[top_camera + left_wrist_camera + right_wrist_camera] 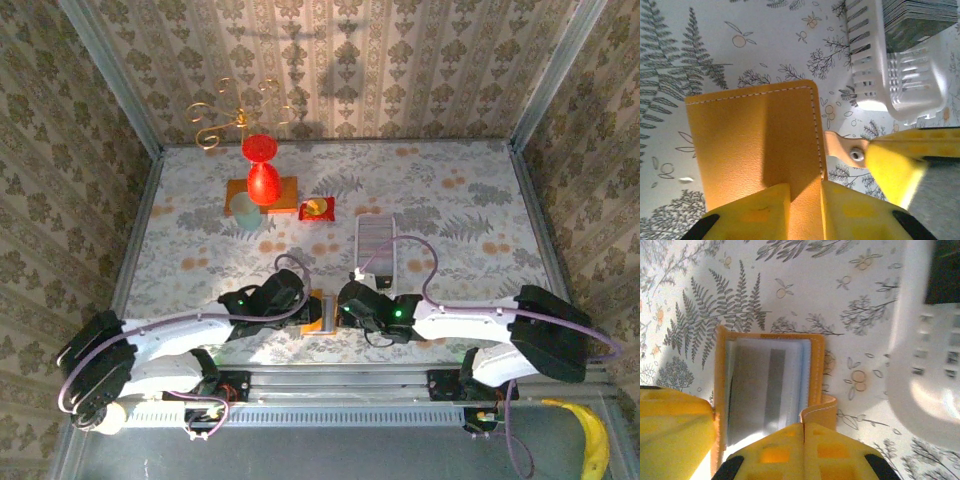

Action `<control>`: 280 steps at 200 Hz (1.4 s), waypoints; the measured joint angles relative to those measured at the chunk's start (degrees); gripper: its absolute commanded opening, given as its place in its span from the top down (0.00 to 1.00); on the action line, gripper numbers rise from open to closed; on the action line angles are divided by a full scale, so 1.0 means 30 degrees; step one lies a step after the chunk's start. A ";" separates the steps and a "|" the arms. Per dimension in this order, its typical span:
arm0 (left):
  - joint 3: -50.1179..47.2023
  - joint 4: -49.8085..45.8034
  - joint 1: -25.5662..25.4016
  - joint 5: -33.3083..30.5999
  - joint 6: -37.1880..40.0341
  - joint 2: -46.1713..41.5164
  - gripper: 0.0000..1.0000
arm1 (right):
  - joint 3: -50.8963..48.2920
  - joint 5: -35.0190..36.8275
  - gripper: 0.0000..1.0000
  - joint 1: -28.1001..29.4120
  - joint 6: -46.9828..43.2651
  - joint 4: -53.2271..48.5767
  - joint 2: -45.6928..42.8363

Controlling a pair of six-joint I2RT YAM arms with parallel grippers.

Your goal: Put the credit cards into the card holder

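- Closest to the left wrist cam is the left claw (pixel 805 189), its yellow fingers still parted, closing in at the orange cover of the card holder (pixel 755 145).
- The right claw (pixel 804 426) is pressed together, pinching the holder's snap strap (pixel 818 409).
- The holder sits at the near middle of the table (pixel 470 200), right between the two claws.
- From the right wrist cam it's open, showing clear sleeves with what looks like a grey striped card (pixel 760 390) inside.
- Just beyond it, a bit to the right, is a white basket (pixel 376 240) with a stack of cards (pixel 920 10) in it.
- Further back there's a red goblet (pixel 262 170), a small red tray (pixel 318 208) and a gold wire ornament (pixel 235 112) by the back wall.
- A banana (pixel 596 440) lies off the table at the near right.
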 measured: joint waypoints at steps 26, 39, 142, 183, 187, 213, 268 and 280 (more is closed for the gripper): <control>-0.0146 0.0823 -0.0007 0.0007 -0.0204 0.0554 0.78 | -0.0539 0.0306 1.00 -0.0007 0.0197 -0.0153 -0.0750; -0.0335 0.1282 -0.0007 0.0073 -0.0372 0.0714 0.79 | -0.0546 0.0393 1.00 -0.0007 0.0197 -0.0211 -0.0801; -0.1231 0.1341 -0.1348 -0.1603 -0.1348 0.1115 1.00 | -0.0634 0.0408 1.00 0.0000 0.0197 0.0022 -0.0816; -0.1224 -0.0197 -0.1392 -0.2142 -0.1333 -0.0175 1.00 | -0.0634 0.0401 1.00 0.0000 0.0197 0.0036 -0.0816; -0.1224 -0.0401 -0.1392 -0.2193 -0.1333 -0.0328 1.00 | -0.0634 0.0401 1.00 0.0000 0.0197 0.0036 -0.0816; -0.1290 -0.1355 -0.1392 -0.2477 -0.1326 -0.1042 1.00 | -0.0634 0.0401 1.00 0.0000 0.0197 0.0080 -0.0794; -0.2127 -0.0568 -0.1501 -0.2463 -0.1712 -0.1056 1.00 | -0.0634 0.0000 1.00 0.0015 0.0175 0.0612 -0.0583; -0.2127 -0.0415 -0.1501 -0.2463 -0.1792 -0.0903 1.00 | -0.0634 -0.0117 1.00 0.0015 0.0168 0.0831 -0.0503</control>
